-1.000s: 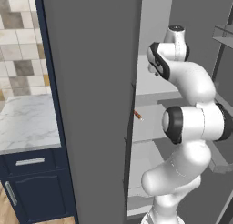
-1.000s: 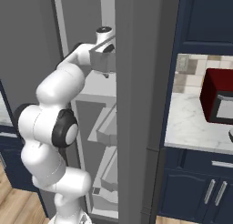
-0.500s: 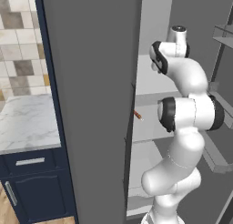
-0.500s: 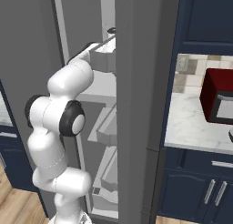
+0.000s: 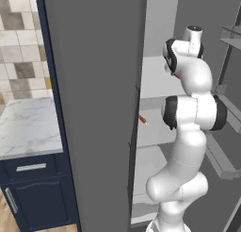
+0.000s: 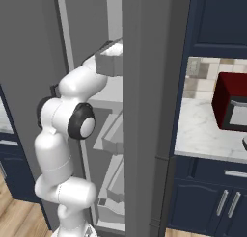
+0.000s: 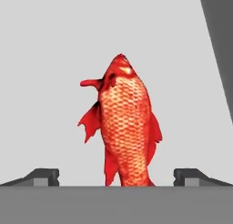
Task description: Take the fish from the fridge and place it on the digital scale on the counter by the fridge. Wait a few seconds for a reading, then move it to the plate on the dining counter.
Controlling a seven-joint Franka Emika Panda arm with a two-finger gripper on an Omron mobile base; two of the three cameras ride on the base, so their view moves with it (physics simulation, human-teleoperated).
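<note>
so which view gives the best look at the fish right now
The hand view: the fish sits centred and close on a pale fridge shelf, scales and fins plain, between the open fingers. In the left base view it is just a thin red sliver by the gripper. The right base view gives no clear sight of it.

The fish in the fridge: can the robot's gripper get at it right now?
Probably yes. The gripper is open, with the fish lying straight ahead between its fingertips on the pale shelf, and nothing stands between them.
</note>
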